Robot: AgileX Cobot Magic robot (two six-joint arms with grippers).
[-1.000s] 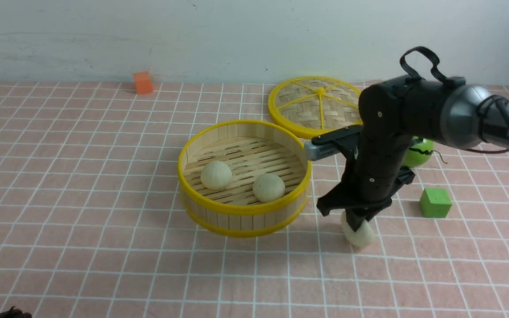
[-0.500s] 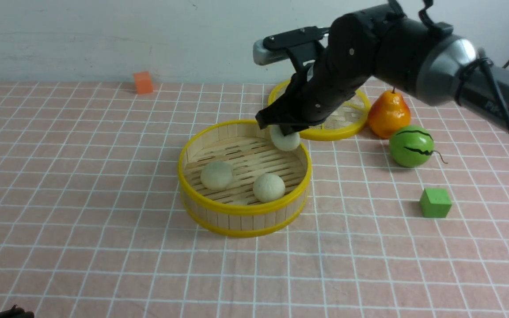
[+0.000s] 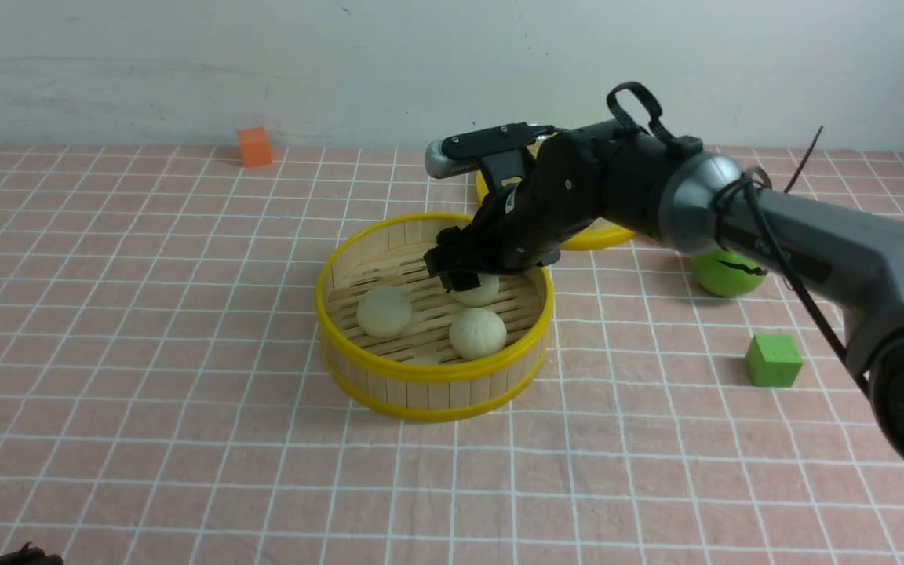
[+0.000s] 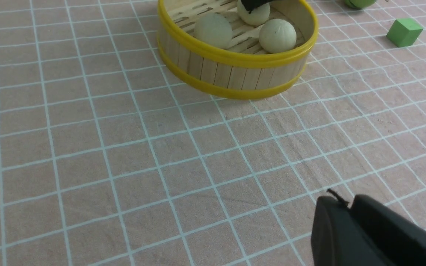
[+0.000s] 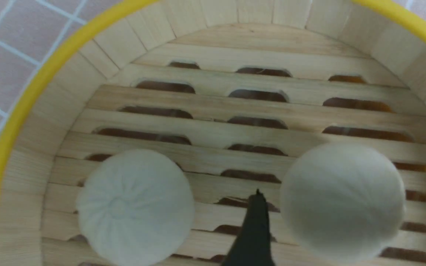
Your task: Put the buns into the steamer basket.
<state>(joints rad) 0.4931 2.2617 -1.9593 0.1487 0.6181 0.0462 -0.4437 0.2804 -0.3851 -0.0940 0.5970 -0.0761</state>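
The steamer basket [image 3: 421, 373] stands mid-table and holds all three buns: one at its left [image 3: 384, 311], one at its front right [image 3: 477, 333] and one at its back right [image 3: 480, 291]. My right gripper [image 3: 464, 280] reaches down inside the basket over that third bun. In the right wrist view the gripper [image 5: 350, 207] is open. Its fingers [image 5: 255, 232] stand on either side of the bun [image 5: 342, 195] with small gaps, and a second bun [image 5: 135, 207] lies beside it. My left gripper [image 4: 348, 201] is shut and empty, high over the cloth near the front. The basket [image 4: 235, 55] also shows there.
The flat woven lid [image 3: 597, 234] lies behind the basket, mostly hidden by my right arm. A green striped ball [image 3: 723, 275] and a green cube [image 3: 773, 360] sit to the right. An orange cube [image 3: 254, 147] sits by the far wall.
My right gripper lifted the third bun off the cloth right of the basket, carried it left over the rim, lowered it inside, and its jaws now stand apart from it.
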